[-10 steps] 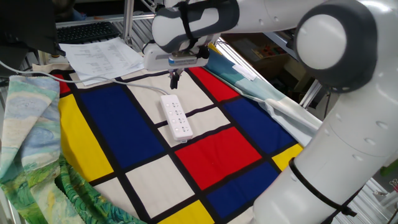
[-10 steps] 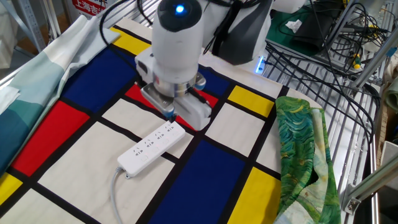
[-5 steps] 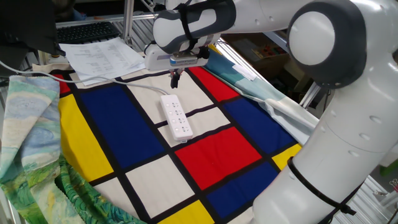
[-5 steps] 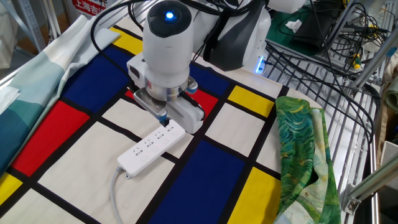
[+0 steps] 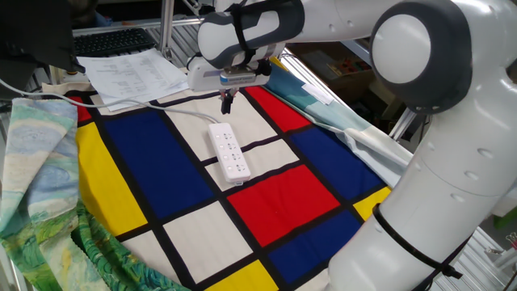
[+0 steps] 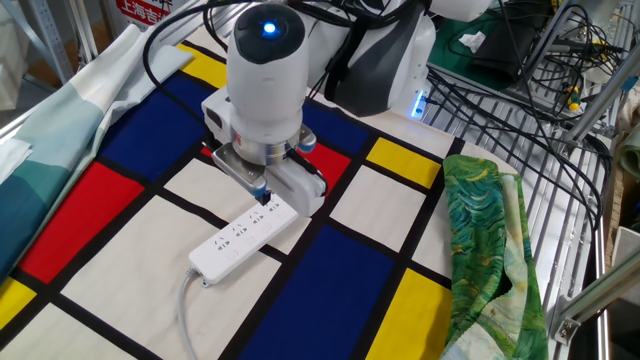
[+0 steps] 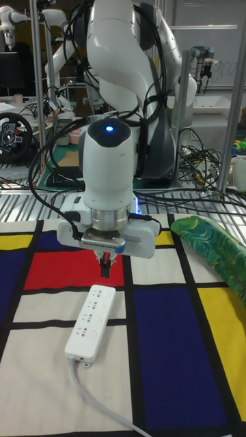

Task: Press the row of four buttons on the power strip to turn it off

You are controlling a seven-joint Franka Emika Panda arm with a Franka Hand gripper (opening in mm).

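Note:
The white power strip [image 5: 229, 151] [image 6: 245, 236] [image 7: 90, 321] lies on a white panel of the colour-block tablecloth [image 5: 275, 194]. Its thin white cord [image 7: 89, 392] leaves from one end. The four buttons are small and sit beside the sockets. My gripper [image 5: 227, 105] [image 6: 262, 196] [image 7: 104, 270] points straight down over the strip. Its fingertips are shut together on nothing and hang well above the strip, not touching it.
White paper sheets [image 5: 133, 73] lie at the cloth's far corner. A green patterned cloth [image 6: 485, 240] [image 5: 32, 178] is bunched along one side, and a teal cloth [image 6: 50, 120] drapes along the other. A wire rack with cables [image 6: 540, 90] stands beside the table.
The gripper has shifted slightly along the strip and come a little lower over it. The strip has not moved.

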